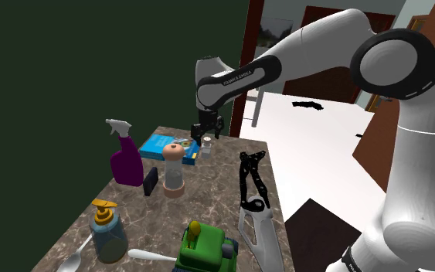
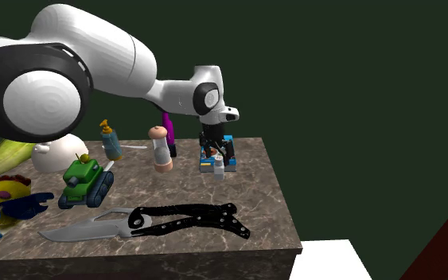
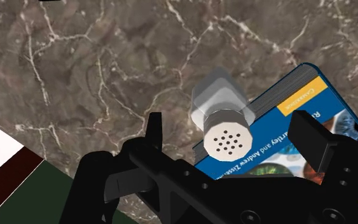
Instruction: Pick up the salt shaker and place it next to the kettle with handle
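Gripper is spread wide, nothing clasped. Marble tabletop is seen beneath, blue book laid on it. Salt shaker is stood upright just beside book's edge, centred between jaws, below them.

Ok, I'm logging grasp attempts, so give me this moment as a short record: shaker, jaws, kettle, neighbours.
salt shaker: upright on the marble table, beside the blue book
jaws: open, either side of the shaker's cap, not touching it
kettle: probably the white rounded vessel at the second exterior view's left
also near: grinder
task state: shaker not yet lifted
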### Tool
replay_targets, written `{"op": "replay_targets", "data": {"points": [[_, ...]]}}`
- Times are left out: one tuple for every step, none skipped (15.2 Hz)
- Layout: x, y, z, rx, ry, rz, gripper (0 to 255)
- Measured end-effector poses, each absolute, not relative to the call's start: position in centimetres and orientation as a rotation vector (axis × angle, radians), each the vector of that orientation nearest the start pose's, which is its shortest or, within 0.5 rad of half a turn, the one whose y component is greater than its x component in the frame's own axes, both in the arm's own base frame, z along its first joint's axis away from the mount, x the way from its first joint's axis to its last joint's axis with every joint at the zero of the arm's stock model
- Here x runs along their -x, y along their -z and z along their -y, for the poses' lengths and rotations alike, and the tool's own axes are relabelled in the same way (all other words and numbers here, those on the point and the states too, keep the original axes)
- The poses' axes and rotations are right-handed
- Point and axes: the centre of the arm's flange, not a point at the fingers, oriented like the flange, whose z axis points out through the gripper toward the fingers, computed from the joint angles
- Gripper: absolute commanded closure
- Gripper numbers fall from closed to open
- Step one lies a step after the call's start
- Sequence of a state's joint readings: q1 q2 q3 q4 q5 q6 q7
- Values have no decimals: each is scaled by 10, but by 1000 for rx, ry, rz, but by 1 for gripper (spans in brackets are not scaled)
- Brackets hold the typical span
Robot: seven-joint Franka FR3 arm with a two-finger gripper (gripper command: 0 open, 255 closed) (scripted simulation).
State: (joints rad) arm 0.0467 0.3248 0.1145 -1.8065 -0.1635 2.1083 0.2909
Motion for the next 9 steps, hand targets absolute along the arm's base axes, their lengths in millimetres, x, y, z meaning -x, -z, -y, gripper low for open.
{"op": "replay_targets", "data": {"points": [[-628,-364,-89,3245,7,-81,0],[-628,-364,-90,3245,7,-81,0],[-628,-363,-90,3245,7,-81,0],[-628,-363,-90,3245,7,-81,0],[-628,-363,-90,3245,7,-81,0],[-628,-363,-90,3245,7,-81,255],[-628,-363,-90,3245,7,-81,255],[-628,-364,-90,3245,8,-81,255],[-628,-364,-90,3245,9,-81,255]]}}
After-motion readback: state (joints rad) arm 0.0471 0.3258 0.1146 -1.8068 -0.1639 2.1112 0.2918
